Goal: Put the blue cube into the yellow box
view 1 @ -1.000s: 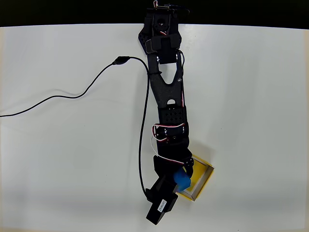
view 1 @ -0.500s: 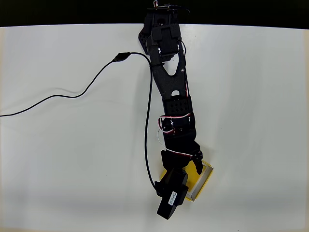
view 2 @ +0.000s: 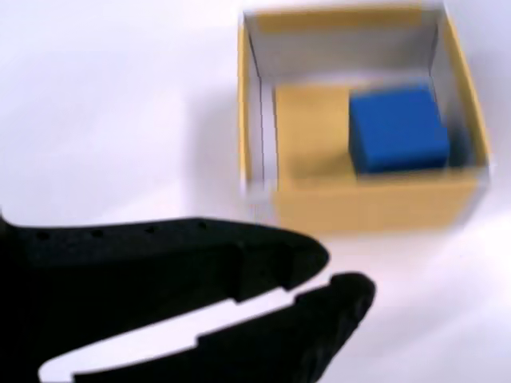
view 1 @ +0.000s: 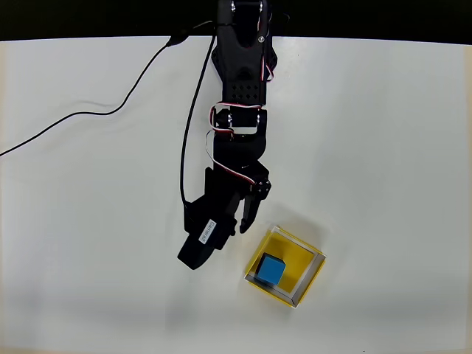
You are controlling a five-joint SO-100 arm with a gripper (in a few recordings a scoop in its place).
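Wrist view, gripper [view 2: 331, 267] nearly closed, empty

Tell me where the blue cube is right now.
The blue cube sits inside the yellow box, toward the box's lower-left side in the overhead view, below and right of the gripper, which holds nothing.

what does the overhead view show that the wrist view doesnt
Only the overhead view takes in the whole black arm, the black cable snaking across the white table, and the dark strip beyond the table's far edge. Only the wrist view gives a close look at the claw, its fingertips nearly together with nothing between them, and at the pale grey inner walls of the yellow box. Both show the blue cube sitting inside the box, with the claw off to one side and clear of it.
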